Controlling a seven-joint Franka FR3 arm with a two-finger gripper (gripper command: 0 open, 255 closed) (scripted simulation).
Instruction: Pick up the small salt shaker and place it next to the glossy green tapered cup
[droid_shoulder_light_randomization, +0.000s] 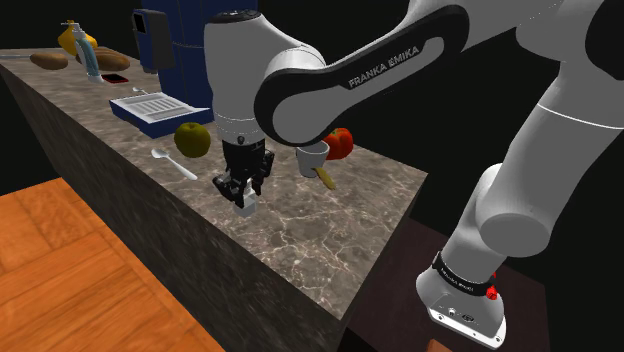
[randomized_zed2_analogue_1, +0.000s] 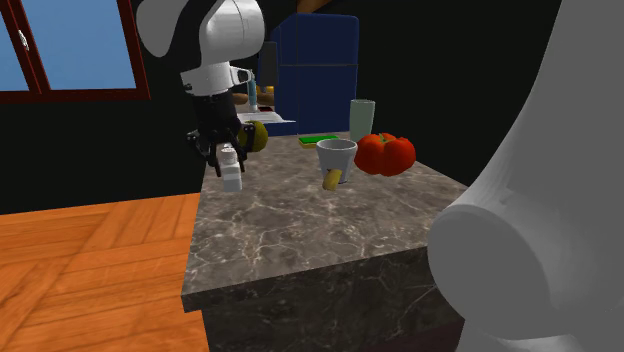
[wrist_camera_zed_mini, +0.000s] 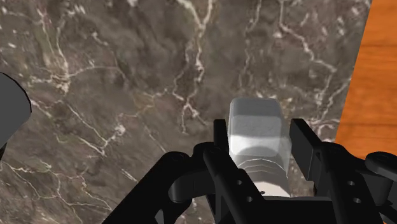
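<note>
Shoulder view: the gripper hangs near the front edge of the veined marble counter, with its jaws open around the small white salt shaker. A slip here could drop the shaker onto the wood floor.

Second exterior view: the pale green cup stands well apart, beyond a white tapered cup and a lobed red pepper (both easily knocked on a low carry).

Wrist view: the fingers flank a smooth, square-shouldered body with a ribbed neck. Sides that slick may twist in the grip.
</note>
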